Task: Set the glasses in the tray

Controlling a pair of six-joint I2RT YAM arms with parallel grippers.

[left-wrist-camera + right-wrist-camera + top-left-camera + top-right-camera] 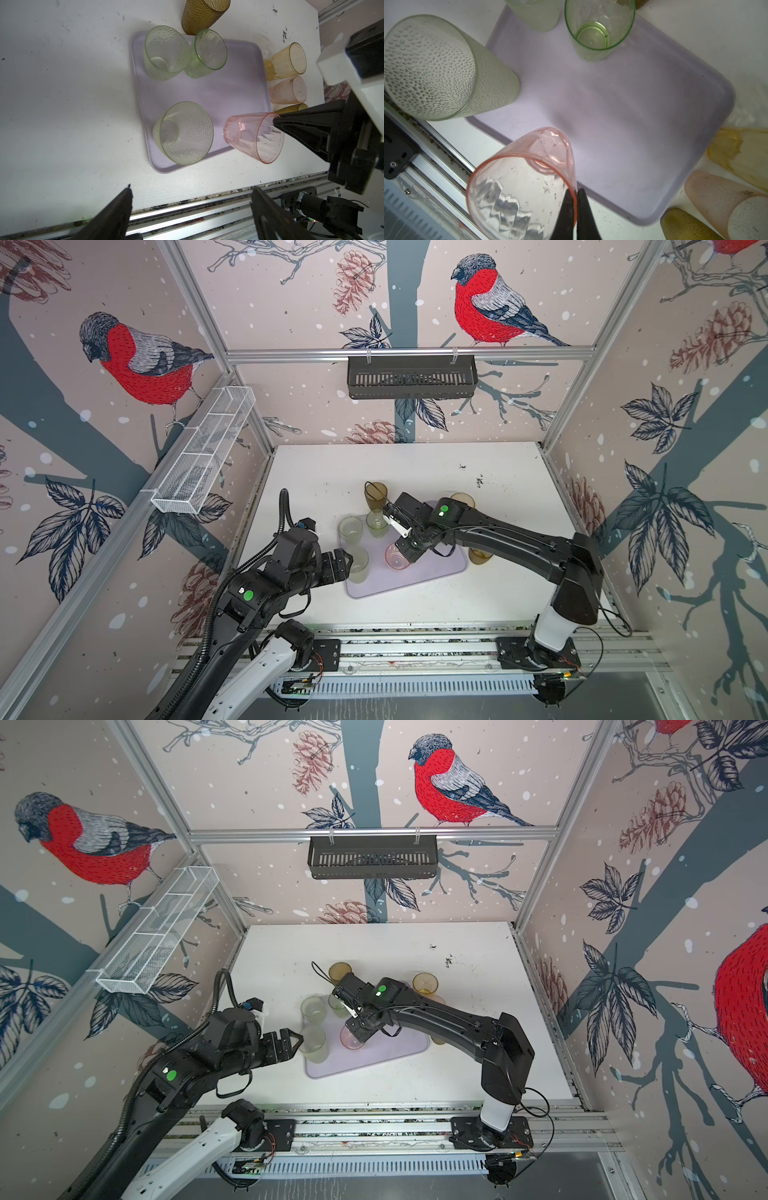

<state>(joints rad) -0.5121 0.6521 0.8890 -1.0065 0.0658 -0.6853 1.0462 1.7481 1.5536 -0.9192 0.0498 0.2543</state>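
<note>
The lavender tray [440, 574] [405, 1048] [207, 97] [633, 99] lies mid-table. On it stand two pale green glasses [164, 54] [185, 133] and a brighter green glass [207, 54] [598, 25]. My right gripper [574, 190] [409, 553] is shut on the rim of a pink glass [521, 176] [249, 135] [394, 558], which is tilted with its base over the tray's near edge. My left gripper [192, 186] [347, 562] is open and empty, beside the near pale green glass [358, 566]. Off the tray stand amber [286, 61], peach [288, 90] and two brown glasses [203, 14] [291, 108].
A black slotted basket [410, 377] hangs on the back wall and a white wire-mesh basket [205, 452] on the left wall. An aluminium rail [415, 651] runs along the table's front edge. The right arm [519, 539] reaches across the tray's right side.
</note>
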